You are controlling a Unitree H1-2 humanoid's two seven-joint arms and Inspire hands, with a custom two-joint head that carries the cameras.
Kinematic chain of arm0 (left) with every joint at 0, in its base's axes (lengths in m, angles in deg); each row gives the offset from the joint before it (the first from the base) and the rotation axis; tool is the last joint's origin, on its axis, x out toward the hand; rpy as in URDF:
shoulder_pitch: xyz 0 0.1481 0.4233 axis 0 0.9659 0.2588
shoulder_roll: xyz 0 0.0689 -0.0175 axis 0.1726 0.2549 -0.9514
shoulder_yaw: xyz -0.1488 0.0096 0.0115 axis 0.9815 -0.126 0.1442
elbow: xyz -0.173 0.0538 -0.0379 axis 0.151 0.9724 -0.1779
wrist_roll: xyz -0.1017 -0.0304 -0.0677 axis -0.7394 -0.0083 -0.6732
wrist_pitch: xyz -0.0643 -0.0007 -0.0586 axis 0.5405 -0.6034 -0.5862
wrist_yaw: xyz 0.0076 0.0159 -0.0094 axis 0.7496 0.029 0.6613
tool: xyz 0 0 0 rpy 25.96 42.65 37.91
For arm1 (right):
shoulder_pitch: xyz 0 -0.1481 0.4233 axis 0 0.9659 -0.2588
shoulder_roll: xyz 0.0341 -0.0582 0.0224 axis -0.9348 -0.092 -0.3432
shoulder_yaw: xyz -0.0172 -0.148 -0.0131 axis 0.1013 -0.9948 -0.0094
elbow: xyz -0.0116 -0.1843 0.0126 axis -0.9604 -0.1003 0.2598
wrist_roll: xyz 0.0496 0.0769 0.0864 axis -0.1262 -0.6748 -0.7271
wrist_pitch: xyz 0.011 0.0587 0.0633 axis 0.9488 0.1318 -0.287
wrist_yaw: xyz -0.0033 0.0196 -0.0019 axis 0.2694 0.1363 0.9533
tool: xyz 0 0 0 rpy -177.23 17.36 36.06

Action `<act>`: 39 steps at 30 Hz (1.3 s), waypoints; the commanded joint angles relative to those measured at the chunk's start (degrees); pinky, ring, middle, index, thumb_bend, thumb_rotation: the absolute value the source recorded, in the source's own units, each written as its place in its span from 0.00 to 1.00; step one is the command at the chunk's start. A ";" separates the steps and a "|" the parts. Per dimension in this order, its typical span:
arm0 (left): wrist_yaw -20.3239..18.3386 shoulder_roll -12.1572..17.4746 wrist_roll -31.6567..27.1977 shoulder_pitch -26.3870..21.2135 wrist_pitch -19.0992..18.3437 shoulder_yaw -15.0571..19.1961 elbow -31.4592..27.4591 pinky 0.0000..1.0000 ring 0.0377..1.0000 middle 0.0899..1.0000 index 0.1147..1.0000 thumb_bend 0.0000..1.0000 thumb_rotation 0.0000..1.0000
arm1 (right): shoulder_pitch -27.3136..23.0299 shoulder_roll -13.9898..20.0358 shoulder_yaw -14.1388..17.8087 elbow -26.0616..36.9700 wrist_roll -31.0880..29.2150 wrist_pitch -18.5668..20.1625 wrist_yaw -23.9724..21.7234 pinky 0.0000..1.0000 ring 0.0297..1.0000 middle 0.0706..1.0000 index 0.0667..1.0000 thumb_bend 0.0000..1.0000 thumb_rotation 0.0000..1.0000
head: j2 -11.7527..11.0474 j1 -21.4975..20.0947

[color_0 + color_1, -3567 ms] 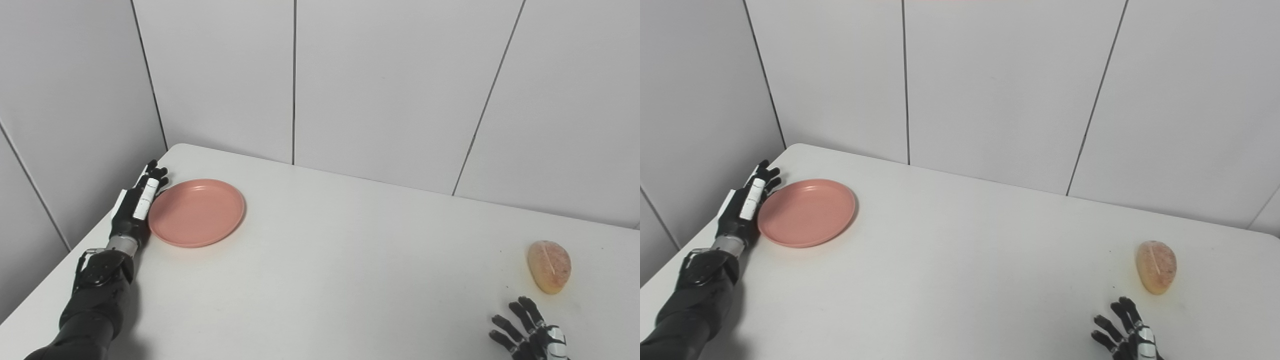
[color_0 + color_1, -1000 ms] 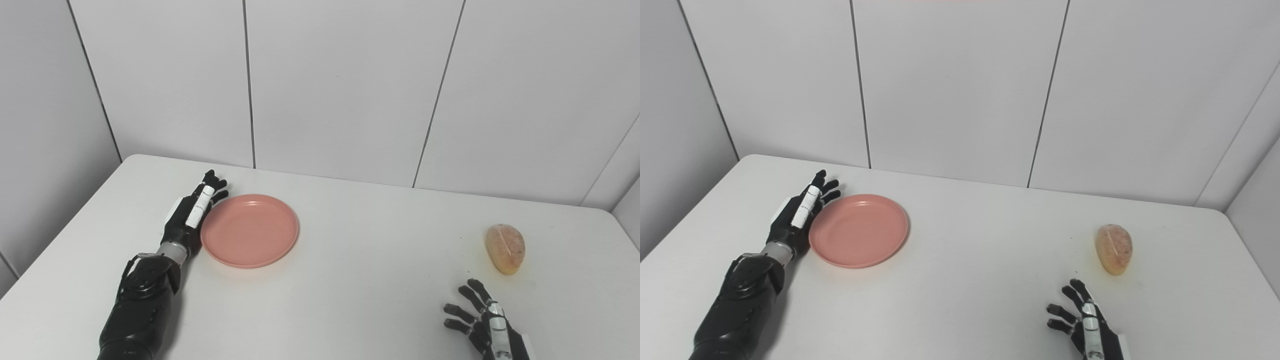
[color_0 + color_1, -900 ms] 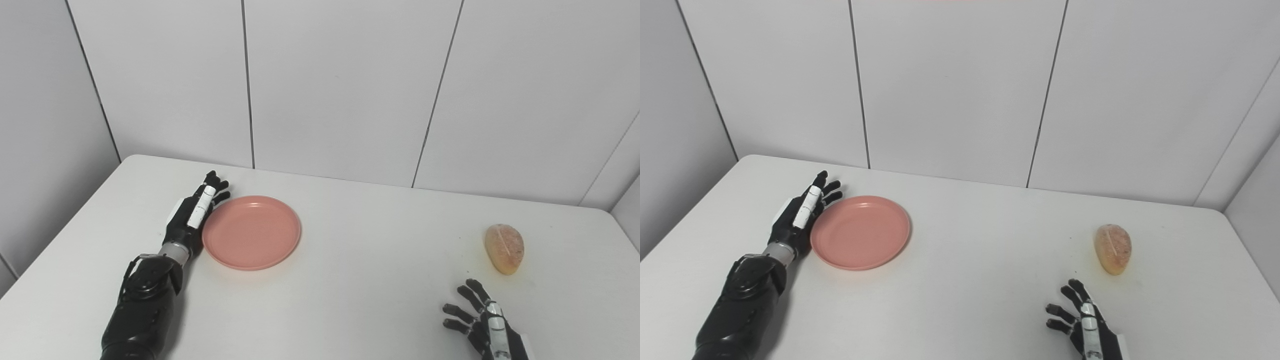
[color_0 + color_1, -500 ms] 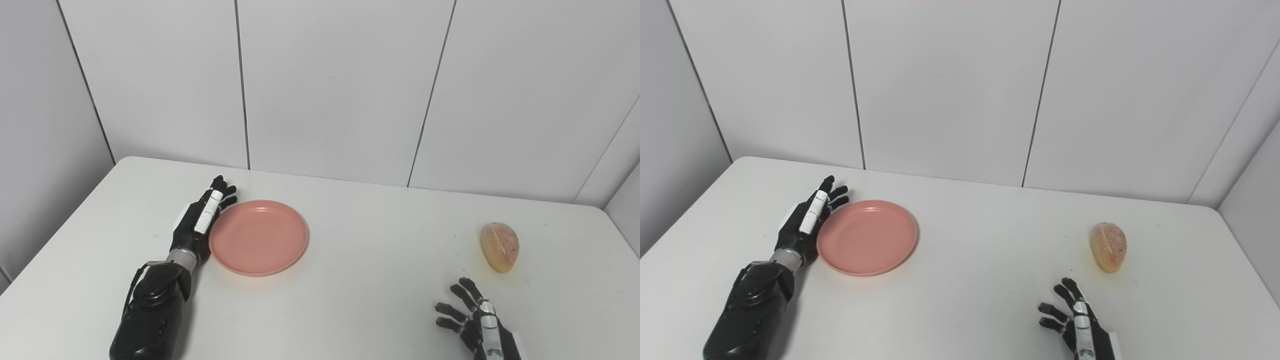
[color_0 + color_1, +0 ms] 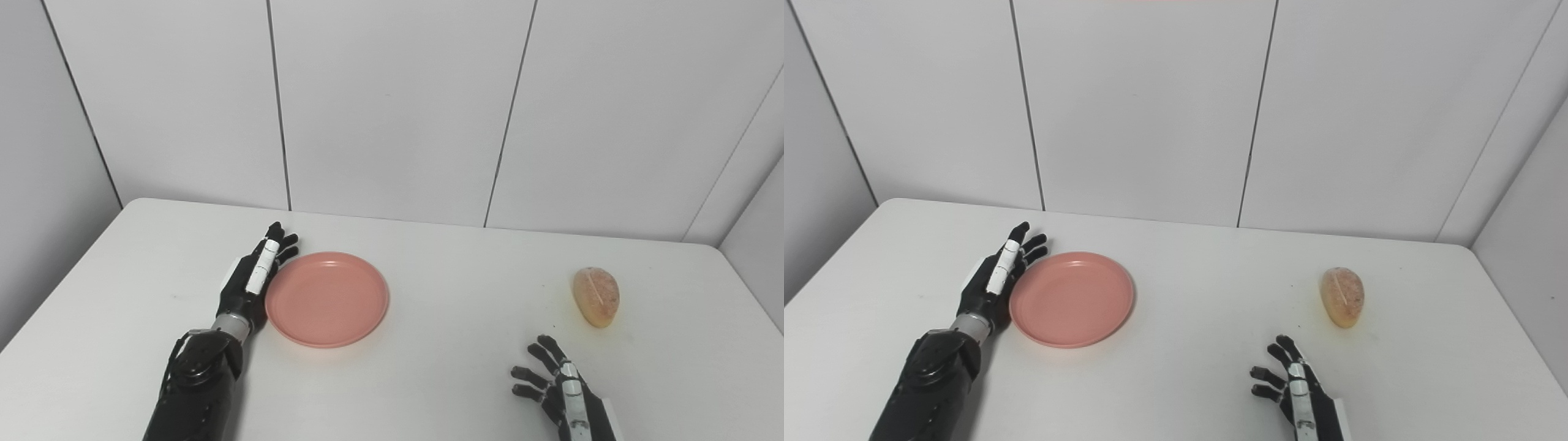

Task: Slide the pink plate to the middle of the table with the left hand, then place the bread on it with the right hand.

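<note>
Left eye view: left hand (image 5: pixel 254 278) flat and edge-on against left rim of pink plate (image 5: pixel 327 299), fingers extended and slightly spread, grasping nothing, only pressing sideways. Plate flat on white table (image 5: pixel 429 380), left of table centre. Bread (image 5: pixel 596 296) well right of plate, lying on its side, untouched. Right hand (image 5: pixel 560 386) right of plate and nearer the camera, just short of bread, fingers spread, empty.

Right eye view: same layout. Left hand (image 5: pixel 998 275) touching plate's (image 5: pixel 1072 298) left rim, palm toward it, nothing gripped. Bread (image 5: pixel 1342 296) well apart from plate, far to its right. Right hand (image 5: pixel 1295 386) open, splayed, below and left of bread, not touching it.

Progress, as judged: slide under way but unfinished; plate short of middle, more push rightward needed. Bread step not begun; right hand seemingly waiting. Left to do: finish slide, withdraw left hand, grasp bread, carry to plate, release.
</note>
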 commanded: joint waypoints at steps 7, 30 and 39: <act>-1.03 -2.31 1.12 -0.30 -0.04 -1.92 -1.99 0.77 0.88 0.89 0.97 0.98 0.84 | -0.36 -2.29 -1.87 0.57 1.48 1.31 0.56 0.65 0.70 0.85 0.85 0.76 0.98 | 0.50 -3.21; -1.12 -5.29 1.66 0.72 0.87 -2.83 -1.91 0.80 0.89 0.89 0.97 0.95 0.85 | -1.48 -4.21 -3.95 0.14 6.05 1.28 1.66 0.64 0.68 0.84 0.84 0.74 1.00 | 1.82 -9.01; -0.93 -6.70 1.20 0.18 1.55 -1.61 -0.83 0.84 0.91 0.91 0.98 0.95 0.84 | -2.43 -5.14 -4.66 -1.90 8.50 -0.61 2.62 0.62 0.68 0.87 0.85 0.73 1.00 | 1.35 -13.10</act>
